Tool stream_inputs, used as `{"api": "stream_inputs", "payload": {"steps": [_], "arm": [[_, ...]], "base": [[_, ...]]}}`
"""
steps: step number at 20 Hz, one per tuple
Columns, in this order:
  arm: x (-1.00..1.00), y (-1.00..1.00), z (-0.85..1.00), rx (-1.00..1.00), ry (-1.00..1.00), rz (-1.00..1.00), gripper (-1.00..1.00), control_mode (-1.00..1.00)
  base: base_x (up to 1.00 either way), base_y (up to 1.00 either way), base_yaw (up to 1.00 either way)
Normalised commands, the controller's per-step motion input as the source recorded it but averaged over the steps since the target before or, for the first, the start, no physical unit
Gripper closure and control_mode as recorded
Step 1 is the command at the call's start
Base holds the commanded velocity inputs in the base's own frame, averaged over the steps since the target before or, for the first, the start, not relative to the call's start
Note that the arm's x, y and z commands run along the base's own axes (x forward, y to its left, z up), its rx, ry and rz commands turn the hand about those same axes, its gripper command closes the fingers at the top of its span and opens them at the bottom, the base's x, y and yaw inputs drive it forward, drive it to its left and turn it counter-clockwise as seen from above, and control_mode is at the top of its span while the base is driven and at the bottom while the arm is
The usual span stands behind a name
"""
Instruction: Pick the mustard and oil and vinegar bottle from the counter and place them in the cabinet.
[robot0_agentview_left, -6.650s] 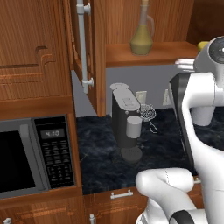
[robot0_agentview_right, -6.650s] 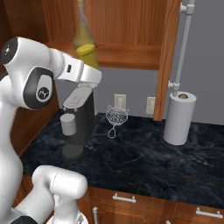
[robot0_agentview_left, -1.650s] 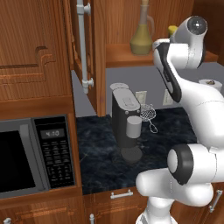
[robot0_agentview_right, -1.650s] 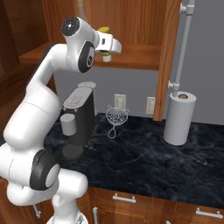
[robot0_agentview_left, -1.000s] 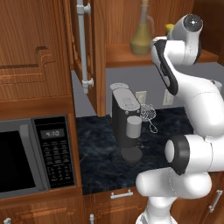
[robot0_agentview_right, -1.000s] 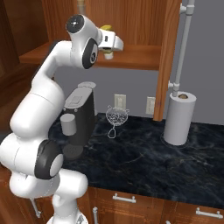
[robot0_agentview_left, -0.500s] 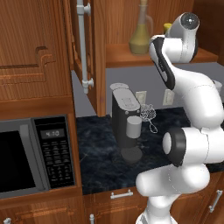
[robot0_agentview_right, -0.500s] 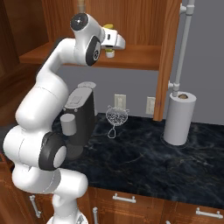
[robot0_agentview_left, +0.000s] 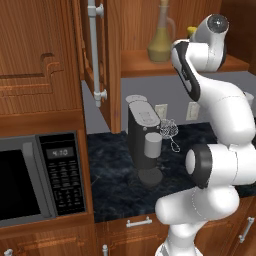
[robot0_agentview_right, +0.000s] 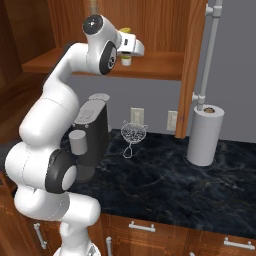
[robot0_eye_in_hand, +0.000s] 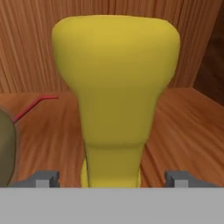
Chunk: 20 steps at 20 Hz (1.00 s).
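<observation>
The yellow mustard (robot0_eye_in_hand: 116, 87) stands upright on the cabinet (robot0_eye_in_hand: 183, 127) shelf, close in front of the hand camera. My gripper (robot0_eye_in_hand: 111, 178) is open, with the fingertips (robot0_eye_in_hand: 43, 178) well clear of the bottle on both sides. From the right base view the gripper (robot0_agentview_right: 129, 49) reaches onto the shelf (robot0_agentview_right: 160, 65) around the mustard (robot0_agentview_right: 126, 61). The olive-gold oil and vinegar bottle (robot0_agentview_left: 161, 37) stands on the same shelf, just left of the mustard (robot0_agentview_left: 191, 32), and its rounded side (robot0_eye_in_hand: 5, 148) shows at the left edge of the hand view. The counter (robot0_agentview_left: 115, 175) lies below.
A black coffee machine (robot0_agentview_left: 143, 145) with a grey cup stands on the counter, with a wire strainer (robot0_agentview_right: 132, 134) behind it. A paper towel roll (robot0_agentview_right: 204, 135) stands at the right. The open cabinet door (robot0_agentview_left: 93, 50) with its silver bar handle hangs left of the shelf; a microwave (robot0_agentview_left: 35, 180) sits lower left.
The jaws have sprung apart and let go of the mustard, which now stands on the shelf. The arm has barely moved.
</observation>
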Motion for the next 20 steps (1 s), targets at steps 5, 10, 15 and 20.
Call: {"api": "stream_inputs", "payload": {"steps": [5, 10, 15, 20], "arm": [[0.00, 0.00, 0.00, 0.00, -0.04, 0.00, -1.00, -1.00], [-0.34, 0.00, 0.07, 0.00, -0.09, 0.01, -1.00, -1.00], [-0.74, 0.00, 0.01, 0.00, -0.12, 0.01, -1.00, -1.00], [-0.73, 0.01, 0.00, 0.00, -0.08, 0.02, -1.00, -1.00]], "base": [[0.00, 0.00, 0.00], [0.00, 0.00, 0.00], [0.00, 0.00, 0.00], [0.00, 0.00, 0.00]]}}
